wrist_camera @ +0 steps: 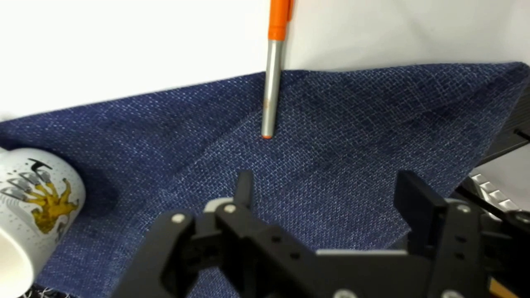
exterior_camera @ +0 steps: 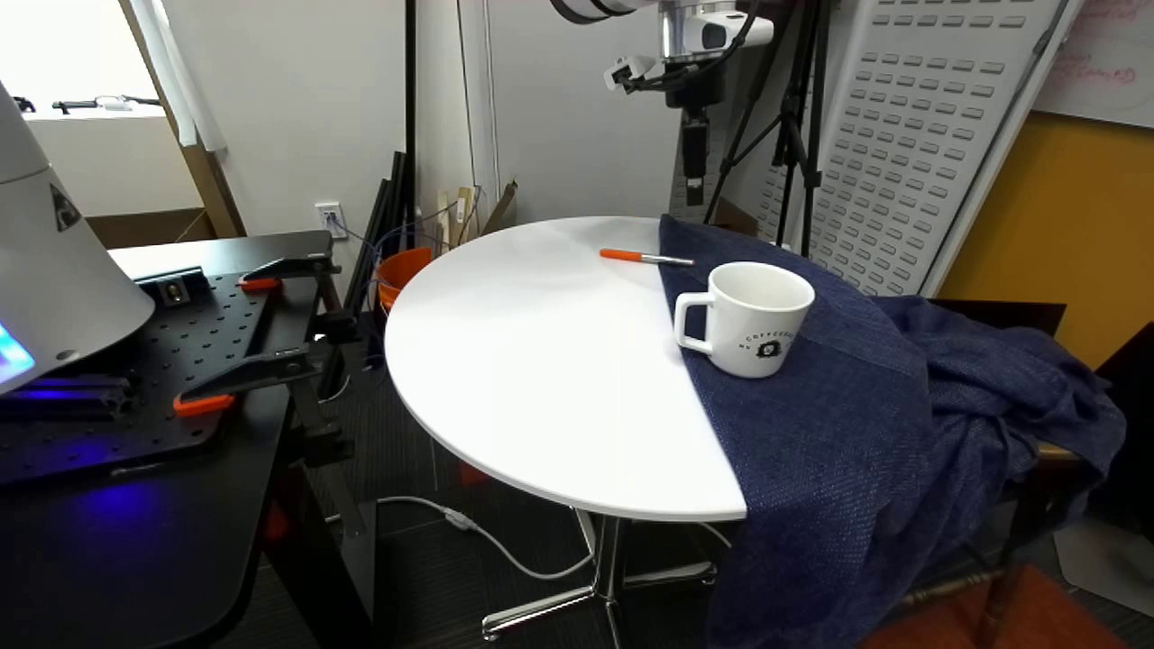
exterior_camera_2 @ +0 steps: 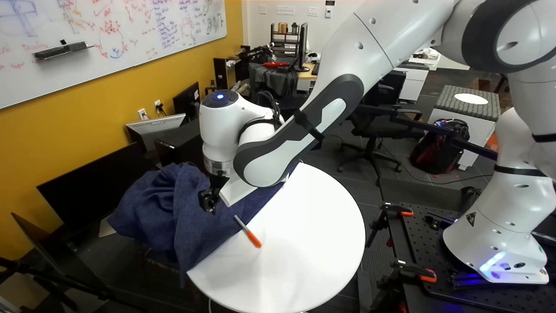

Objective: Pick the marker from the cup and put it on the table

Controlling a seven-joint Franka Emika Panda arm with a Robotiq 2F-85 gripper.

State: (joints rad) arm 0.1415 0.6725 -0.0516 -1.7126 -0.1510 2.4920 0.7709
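The marker [exterior_camera: 646, 257], orange and silver, lies flat outside the cup, its orange part on the white table [exterior_camera: 541, 361] and its silver end on the dark blue cloth [exterior_camera: 811, 424]. It also shows in the other views [exterior_camera_2: 248, 232] [wrist_camera: 273, 70]. The white cup [exterior_camera: 755, 320] stands upright on the cloth beside the marker; in the wrist view [wrist_camera: 41, 207] a yellow picture shows on it. In an exterior view the arm hides most or all of the cup. My gripper [wrist_camera: 321, 180] is open and empty above the cloth, off the marker's silver end; it shows in both exterior views [exterior_camera: 694, 194] [exterior_camera_2: 209, 204].
A black workbench [exterior_camera: 297, 270] with orange-tipped clamps stands apart from the table and bears the arm's base. A black tripod [exterior_camera: 793, 135] and a slotted white panel [exterior_camera: 938, 117] stand behind the gripper. The cloth drapes off the table over a chair.
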